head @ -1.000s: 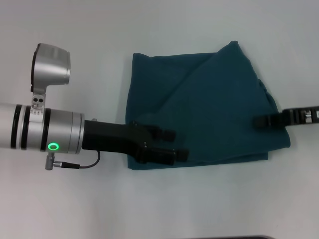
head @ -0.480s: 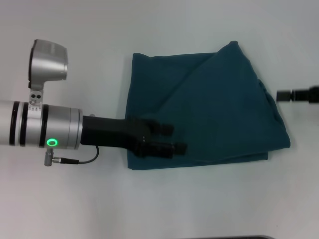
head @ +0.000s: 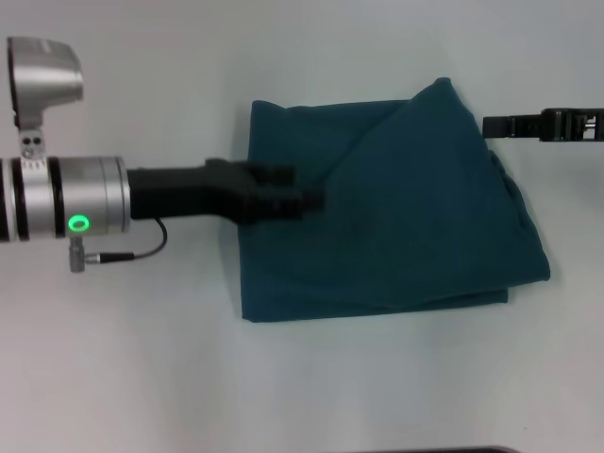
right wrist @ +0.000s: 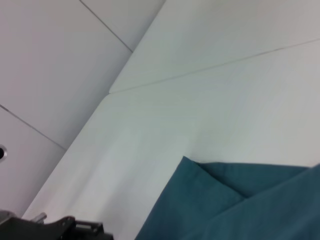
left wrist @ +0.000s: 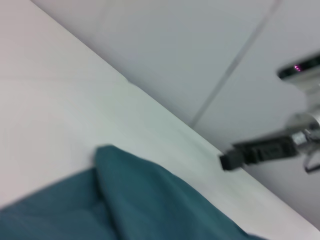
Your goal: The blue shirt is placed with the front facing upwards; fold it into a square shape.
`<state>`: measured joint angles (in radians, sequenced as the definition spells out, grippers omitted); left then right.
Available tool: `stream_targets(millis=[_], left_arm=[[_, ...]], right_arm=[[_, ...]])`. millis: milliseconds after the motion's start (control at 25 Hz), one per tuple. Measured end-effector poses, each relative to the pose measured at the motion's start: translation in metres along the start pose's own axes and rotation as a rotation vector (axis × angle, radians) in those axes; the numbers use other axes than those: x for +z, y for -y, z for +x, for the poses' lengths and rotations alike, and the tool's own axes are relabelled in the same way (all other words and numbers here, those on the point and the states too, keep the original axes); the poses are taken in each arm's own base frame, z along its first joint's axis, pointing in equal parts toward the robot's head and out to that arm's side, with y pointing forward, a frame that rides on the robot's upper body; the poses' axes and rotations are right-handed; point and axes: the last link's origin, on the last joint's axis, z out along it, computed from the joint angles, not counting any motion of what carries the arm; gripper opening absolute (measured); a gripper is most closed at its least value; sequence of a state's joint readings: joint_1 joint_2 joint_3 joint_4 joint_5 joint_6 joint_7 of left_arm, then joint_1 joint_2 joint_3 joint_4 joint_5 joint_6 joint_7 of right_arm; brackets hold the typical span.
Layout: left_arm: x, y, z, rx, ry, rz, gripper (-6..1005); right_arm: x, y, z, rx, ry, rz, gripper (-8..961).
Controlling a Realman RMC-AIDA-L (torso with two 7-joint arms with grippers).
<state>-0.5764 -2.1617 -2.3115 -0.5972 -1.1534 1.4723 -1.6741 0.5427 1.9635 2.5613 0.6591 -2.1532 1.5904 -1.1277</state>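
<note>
The blue shirt (head: pixel 396 208) lies folded on the white table as a rough square, plain teal side up, with a diagonal fold running to its far right corner. Its lettering and collar are hidden. My left gripper (head: pixel 307 189) hovers over the shirt's left part, reaching in from the left. My right gripper (head: pixel 493 125) hangs beside the shirt's far right corner, off the cloth. The left wrist view shows a shirt corner (left wrist: pixel 150 210) and the right gripper (left wrist: pixel 227 160) farther off. A folded corner of the shirt (right wrist: pixel 235 200) shows in the lower right of the right wrist view.
The white table (head: pixel 377 396) surrounds the shirt on all sides. A table edge and pale wall panels (right wrist: pixel 60 60) show in the wrist views. The left arm's silver wrist (head: pixel 66 198) extends over the table at the left.
My left gripper has moved from the shirt's near left corner toward the far side along its left part. My right gripper has left the shirt's right edge and moved farther back.
</note>
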Motion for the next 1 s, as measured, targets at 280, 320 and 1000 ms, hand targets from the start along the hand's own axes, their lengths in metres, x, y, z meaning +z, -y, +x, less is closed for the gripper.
stream_targets(millis=[280, 320, 1000], left_arm=[[-0.008, 0.018, 0.009, -0.039, -0.074, 0.117, 773], [-0.008, 0.02, 0.01, -0.047, -0.076, 0.132, 773], [-0.01, 0.052, 0.018, -0.186, 0.007, 0.338, 775]], right_arm=[[-0.006, 0.005, -0.004, 0.007, 0.03, 0.027, 42], [-0.006, 0.005, -0.004, 0.008, 0.033, 0.027, 42], [-0.019, 0.005, -0.01, 0.037, 0.059, 0.039, 397]])
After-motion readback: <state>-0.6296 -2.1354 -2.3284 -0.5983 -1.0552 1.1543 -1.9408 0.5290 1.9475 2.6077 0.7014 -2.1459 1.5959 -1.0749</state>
